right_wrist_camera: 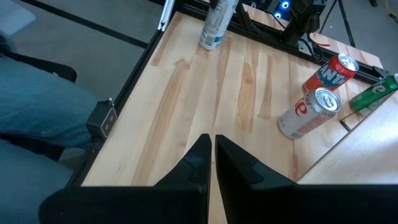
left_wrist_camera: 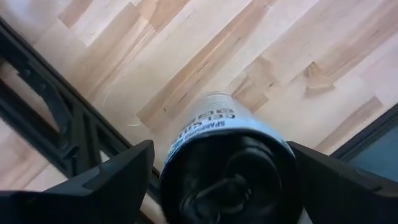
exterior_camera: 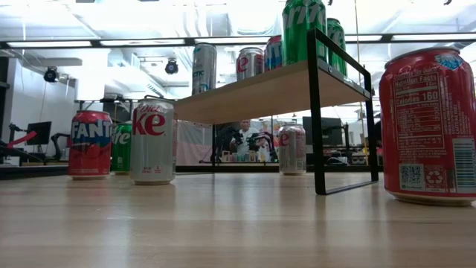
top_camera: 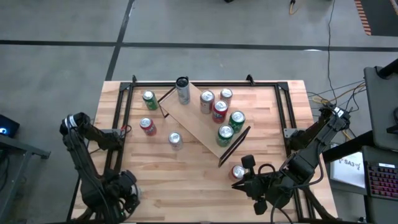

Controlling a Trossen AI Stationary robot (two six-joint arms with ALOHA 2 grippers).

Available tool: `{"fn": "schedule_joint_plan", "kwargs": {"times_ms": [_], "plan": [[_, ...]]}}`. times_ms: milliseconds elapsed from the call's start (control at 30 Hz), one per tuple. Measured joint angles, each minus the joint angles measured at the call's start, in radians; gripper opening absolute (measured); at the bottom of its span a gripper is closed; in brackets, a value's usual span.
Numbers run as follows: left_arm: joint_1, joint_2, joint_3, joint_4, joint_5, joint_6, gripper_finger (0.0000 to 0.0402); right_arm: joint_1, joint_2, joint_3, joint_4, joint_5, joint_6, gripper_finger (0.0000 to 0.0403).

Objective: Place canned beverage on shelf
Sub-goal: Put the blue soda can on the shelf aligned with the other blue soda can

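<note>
The shelf stands slantwise mid-table, and several cans stand on its board. A red can stands on the tabletop off its near end, large in the low view. A Fanta can, a green can and a Diet Coke can stand left of the shelf. My left gripper is at the table's near left corner, shut on a white can. My right gripper is shut and empty, beside the red can. My left gripper pinches the white can between its two fingers, one finger on each side of the wall, near the can's dark end. The right wrist view shows the can too; whether its lower end touches the tabletop, I cannot tell.
A black rail frame runs round the plank tabletop. Bare wood lies between the shelf and the near edge. In the right wrist view a person's legs in blue jeans show beside the table.
</note>
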Motion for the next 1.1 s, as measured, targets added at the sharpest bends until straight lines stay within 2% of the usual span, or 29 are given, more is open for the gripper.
{"fn": "schedule_joint_plan", "kwargs": {"times_ms": [133,233,467,767,933,1100], "plan": [[0.000,0.000,-0.036,0.017,0.000,-0.002,0.0339,0.000,0.000,0.000,0.000,0.000,-0.001,0.0012],[0.000,0.000,-0.037,0.015,0.000,-0.001,0.0323,0.000,0.000,0.000,0.000,0.000,-0.002,0.0012],[0.000,0.000,0.002,0.011,0.003,0.010,0.0238,0.000,0.000,0.000,0.001,0.000,-0.002,0.0012],[0.007,0.000,0.048,-0.027,-0.010,0.033,0.0238,0.000,0.000,0.000,0.001,0.001,-0.002,0.0012],[0.035,0.000,0.121,-0.037,-0.157,0.125,0.0238,0.000,0.000,0.000,0.000,0.001,-0.002,0.0012],[0.088,0.000,0.248,-0.120,-0.409,0.259,0.0238,0.000,0.000,0.000,-0.002,0.000,-0.002,0.0012]]}}
